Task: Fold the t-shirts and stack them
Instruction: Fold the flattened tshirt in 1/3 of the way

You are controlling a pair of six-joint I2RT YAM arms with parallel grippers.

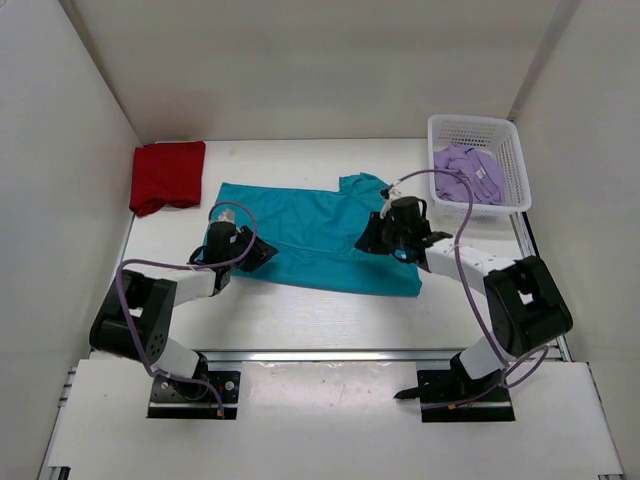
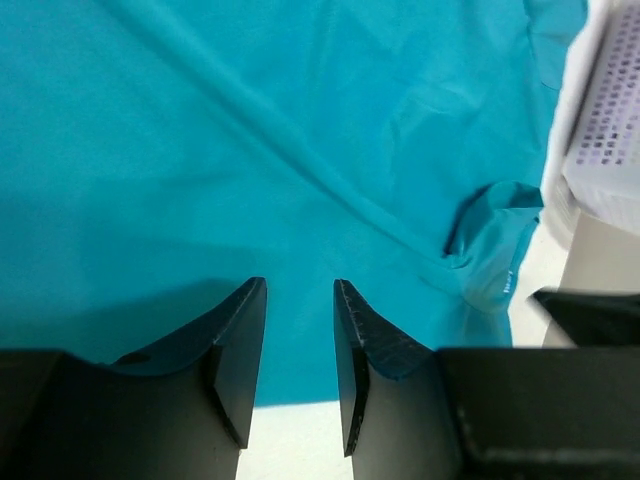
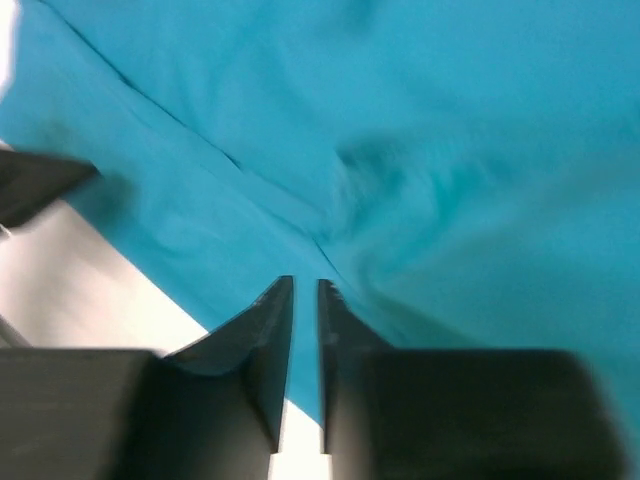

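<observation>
I have both arms at the teal shirt [image 1: 320,235], spread flat mid-table.
On the left gripper [image 2: 300,285] the jaws stand apart over the cloth. The right gripper [image 3: 306,282] shows only a thin slit in a blurred view, with nothing between that I can see. The red shirt [image 1: 167,175] lies folded far left, and the lavender shirt [image 1: 468,172] sits half hidden in the basket [image 1: 478,125].

A white lattice basket [image 1: 470,122] stands upright — at the white table's [image 1: 330,320] far-right corner.

top view looks down from behind the arms [image 1: 150,310] over the whole table [image 1: 300,310]. each wrist view peers close past its fingers [image 2: 240,340] onto the teal shirt [image 1: 310,235], shared by all.
</observation>
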